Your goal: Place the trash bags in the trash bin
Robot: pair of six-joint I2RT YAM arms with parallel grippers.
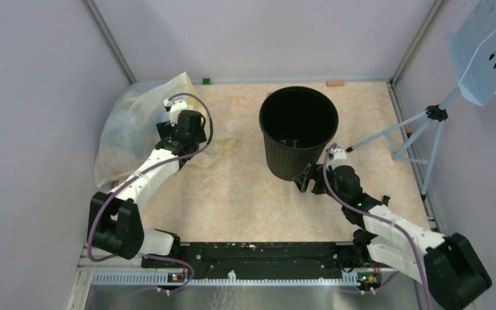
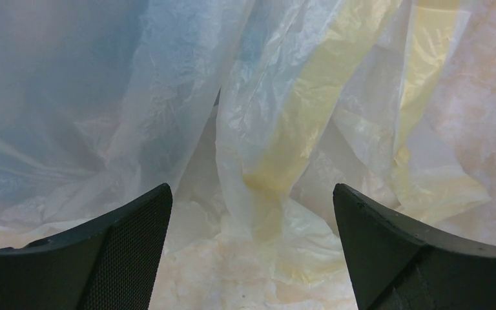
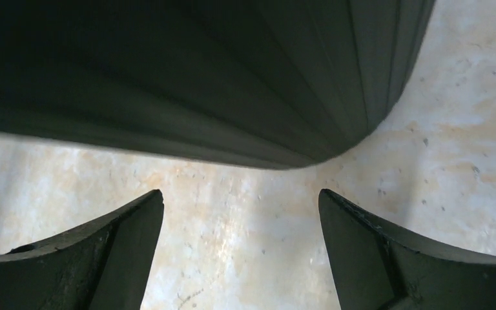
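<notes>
The left hand [image 1: 182,132] is reaching over the far left corner of the bench [image 1: 232,194], its fingers [image 2: 123,252] standing wide apart with nothing between them. In its wrist view the hand [image 2: 252,194] is pointing at a heap of wrinkled film just beyond the fingertips. The heap is mostly a large clear yellowish bag [image 1: 184,87], bunching against the left wall and spilling toward the middle of the bench. The blue trash bag [image 1: 129,123] is showing as a bluish patch on the left side of that heap [image 2: 51,97], seen through the clear film; whether it is lying inside the larger bag or under it cannot be told. The trash bin [image 1: 297,155] is standing upright at mid-bench, well apart from the heap, its mouth open to the overhead camera. The right hand [image 1: 307,179] is sitting low at the near right side of the bin's base, also spread apart and holding nothing. From the right wrist, the hand [image 3: 240,194] is facing the bin's ribbed black wall [image 3: 232,77], which is curving just ahead of the fingertips without touching them. A pale blue perforated panel [image 1: 491,51] on a tripod is standing at the right edge.
</notes>
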